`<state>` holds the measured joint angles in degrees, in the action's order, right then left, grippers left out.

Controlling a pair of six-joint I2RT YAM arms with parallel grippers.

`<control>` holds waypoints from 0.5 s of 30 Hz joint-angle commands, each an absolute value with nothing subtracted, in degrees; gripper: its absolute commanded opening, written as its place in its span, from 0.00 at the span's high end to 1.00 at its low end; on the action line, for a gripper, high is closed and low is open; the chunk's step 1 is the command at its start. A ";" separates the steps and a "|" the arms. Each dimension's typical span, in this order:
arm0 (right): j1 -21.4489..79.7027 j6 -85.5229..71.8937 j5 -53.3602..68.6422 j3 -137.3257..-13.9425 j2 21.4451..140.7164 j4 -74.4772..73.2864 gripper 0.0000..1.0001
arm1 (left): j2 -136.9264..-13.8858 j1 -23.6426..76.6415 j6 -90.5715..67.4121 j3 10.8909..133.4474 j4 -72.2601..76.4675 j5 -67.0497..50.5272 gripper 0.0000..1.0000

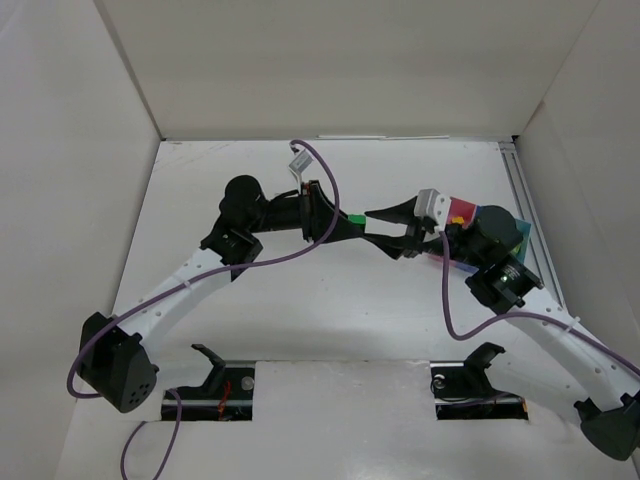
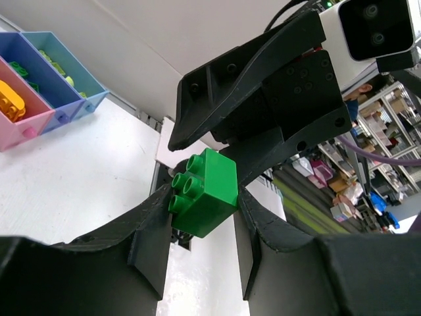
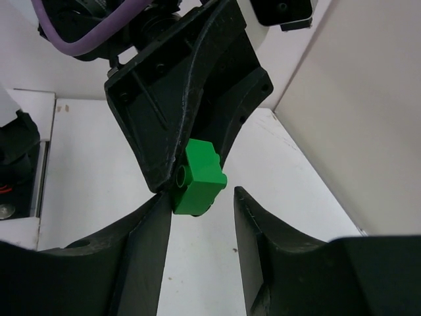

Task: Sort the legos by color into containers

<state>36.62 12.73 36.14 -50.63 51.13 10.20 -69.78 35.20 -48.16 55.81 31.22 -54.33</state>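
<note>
White tabletop (image 1: pixel 300 300) below: left hand (image 2: pixel 200 214) clamps one green lego (image 2: pixel 205 191) aloft; right hand (image 3: pixel 202 197), fingers spread apart, faces it.

green lego (image 2: pixel 206 187) in left end effector (image 2: pixel 202 205)

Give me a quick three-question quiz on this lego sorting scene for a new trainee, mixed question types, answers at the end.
1. True or false: the green studded plastic brick lies inside the row of joined square plastic bins.
2. Which bin holds the orange-yellow studded plastic piece? A pink, B dark blue, C light blue.
3. Fill in: the left gripper is ___ on the green brick.
Key: 1 false; 2 A; 3 shut.
</note>
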 commanded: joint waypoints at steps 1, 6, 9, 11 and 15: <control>38.50 14.24 39.80 -53.26 51.68 11.25 0.52 | -68.38 36.73 -48.43 55.63 36.99 -58.52 0.75; 38.50 16.44 43.24 -53.26 51.68 8.19 0.52 | -68.91 36.74 -48.43 55.11 41.65 -61.95 0.74; 38.50 18.63 44.74 -54.49 51.16 4.58 0.52 | -69.52 36.74 -48.43 54.32 42.63 -65.56 0.74; 38.50 18.63 43.69 -54.49 49.84 4.04 0.52 | -69.52 36.74 -47.90 53.62 42.63 -66.70 0.74; 38.50 19.86 41.22 -53.97 46.76 1.41 0.52 | -69.52 36.74 -45.01 52.38 43.15 -68.20 0.74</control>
